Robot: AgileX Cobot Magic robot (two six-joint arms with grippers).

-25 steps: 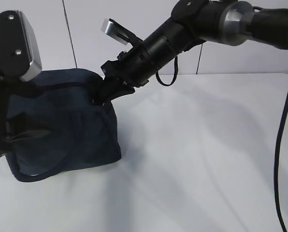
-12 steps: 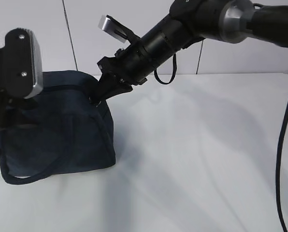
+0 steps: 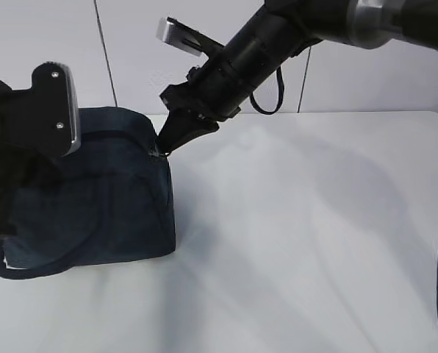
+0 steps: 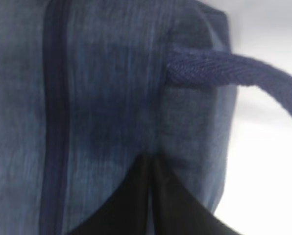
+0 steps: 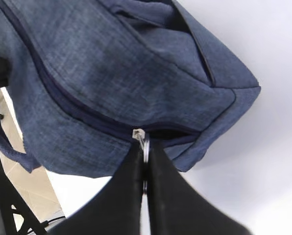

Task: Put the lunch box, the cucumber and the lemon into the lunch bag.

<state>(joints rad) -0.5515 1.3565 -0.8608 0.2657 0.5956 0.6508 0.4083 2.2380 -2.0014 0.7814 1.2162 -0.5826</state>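
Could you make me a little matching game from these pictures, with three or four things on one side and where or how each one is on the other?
Things:
1. lunch bag
2. ring pull
3. right hand
4. bag handle

States:
A. pinched between black fingers
B. standing on the white table
C. thick woven cord, curving off the bag's side
D. shut at the end of the zipper

Pairs: 1-B, 2-A, 3-D, 4-C

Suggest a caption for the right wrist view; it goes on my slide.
Right gripper shut on the metal ring pull of the dark blue lunch bag, the zipper nearly closed.
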